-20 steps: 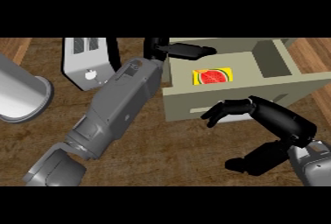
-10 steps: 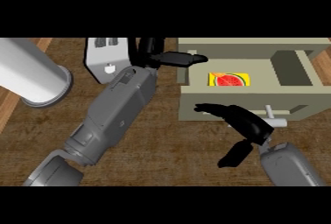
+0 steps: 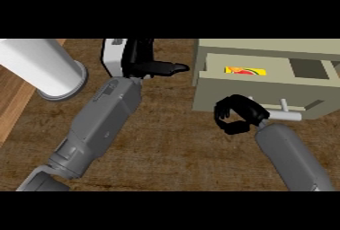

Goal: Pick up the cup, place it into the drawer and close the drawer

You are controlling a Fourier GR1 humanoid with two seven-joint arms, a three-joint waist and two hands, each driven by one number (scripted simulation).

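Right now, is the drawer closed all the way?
No, the drawer is pulled out, and a yellow and red thing shows inside it.

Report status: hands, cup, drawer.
Left hand open, up by the white appliance. Right hand curled at the drawer, beside its handle. Cup at the left, drawer open. Nothing else in front of it.

Grey left forearm (image 3: 103,121), panelled, angular; grey right forearm (image 3: 292,155), smooth, rounded; left hand (image 3: 142,63), right hand (image 3: 236,114) black.
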